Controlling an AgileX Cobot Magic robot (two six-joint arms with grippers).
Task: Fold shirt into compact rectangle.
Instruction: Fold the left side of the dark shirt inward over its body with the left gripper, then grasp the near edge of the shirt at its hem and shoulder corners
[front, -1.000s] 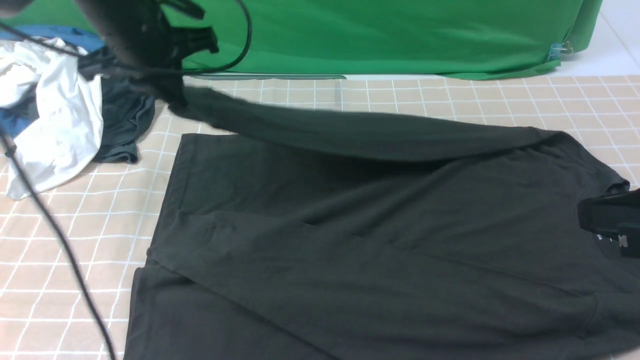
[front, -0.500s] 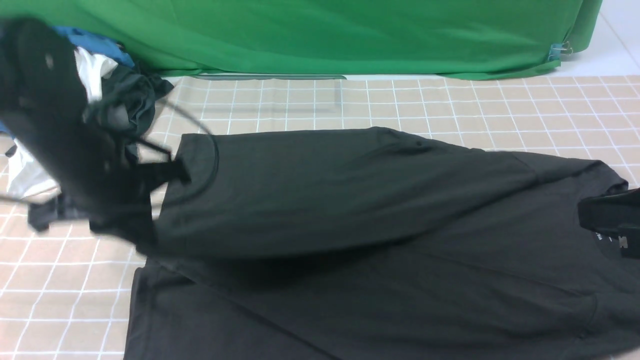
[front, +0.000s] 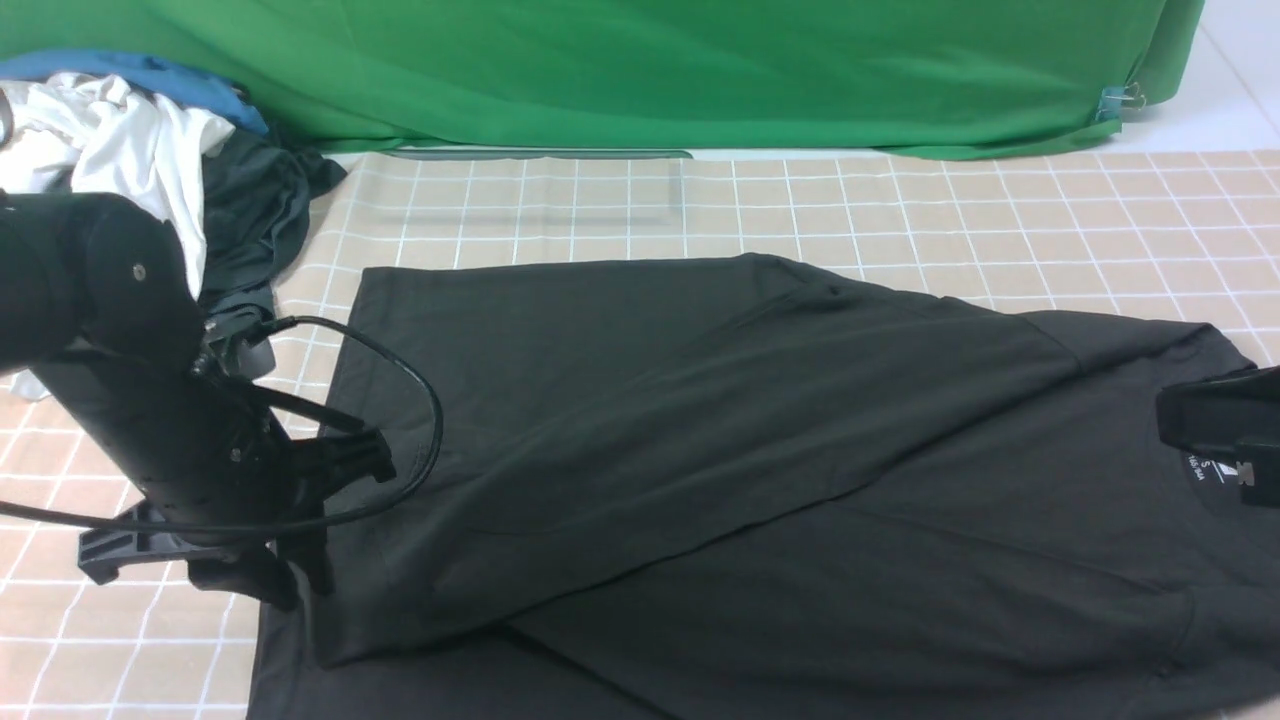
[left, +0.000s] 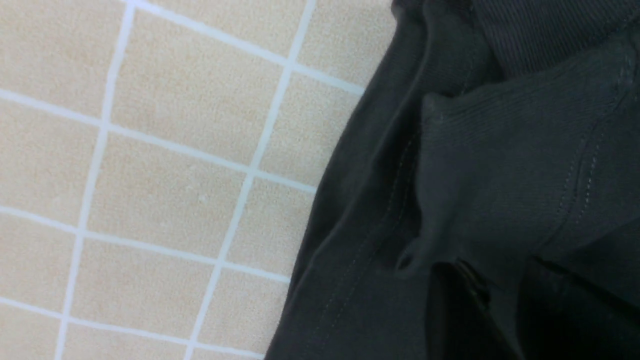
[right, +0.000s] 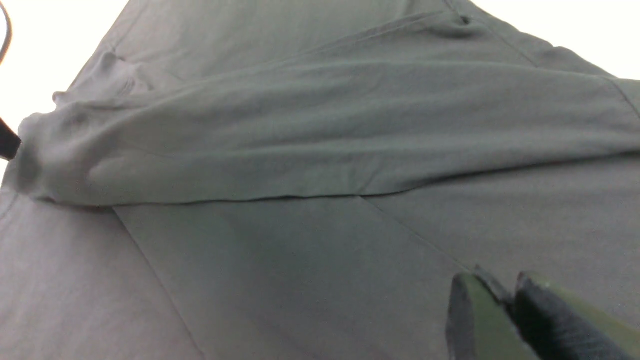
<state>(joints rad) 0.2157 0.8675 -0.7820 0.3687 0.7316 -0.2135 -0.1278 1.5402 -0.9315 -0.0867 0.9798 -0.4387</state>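
Shirt (front: 760, 450) lay spread over the checked cloth (front: 900, 200), filling the middle and lower part of the front view from near the left edge to the right edge. Its far panel was folded down across the body in a long diagonal flap, widest at the lower left and narrowing toward the right. The neck faced the right edge, where the white label (front: 1203, 467) showed.

The left gripper (front: 295, 585) pointed down at the lower left of the frame, its tips at the corner of the folded flap and touching the fabric. A cable (front: 425, 420) looped from the arm over the shirt's left part. In the left wrist view the stitched hem lay bunched beside the bare cloth, and the fingers were lost in dark fabric, so I could not tell how far they stood apart or whether they had hold of anything.

The right gripper (right: 507, 320) hung well above the collar, at the right edge of the front view just above the label. Its fingertips (right: 472, 320) stood close together, with nothing between them.

In the upper left lay a heap of clothes: a white shirt (front: 120, 150), a blue piece (front: 170, 75) and a dark grey garment (front: 250, 200), apart from the shirt. A green backdrop (front: 700, 70) closed off the top.
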